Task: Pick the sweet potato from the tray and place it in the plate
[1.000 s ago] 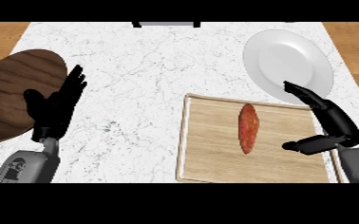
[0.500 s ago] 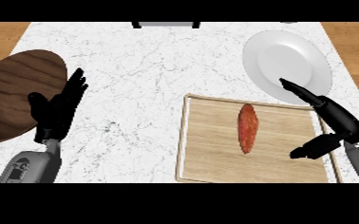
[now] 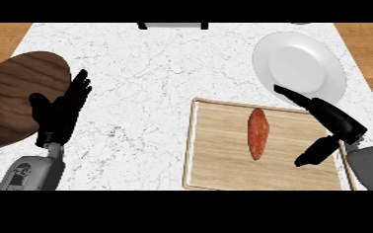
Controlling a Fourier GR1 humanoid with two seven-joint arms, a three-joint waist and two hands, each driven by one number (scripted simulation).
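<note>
Sweet potato (image 3: 257, 133) lies lengthwise mid-tray, untouched, just left of the right hand (image 3: 329, 123), whose fingers and thumb are spread wide. The hand should straddle its middle before curling, then carry it to the plate (image 3: 299, 69) beyond the tray (image 3: 218, 168). The left hand (image 3: 59, 112) rests open at the view's left.

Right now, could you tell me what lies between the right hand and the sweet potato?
In the head view, only bare wood of the tray lies between the right hand and the sweet potato.

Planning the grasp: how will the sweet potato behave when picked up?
The sweet potato looks stiff and should keep its shape. Its long rounded body with tapered ends may roll sideways on the flat tray if nudged. The open right hand is beside it.
</note>
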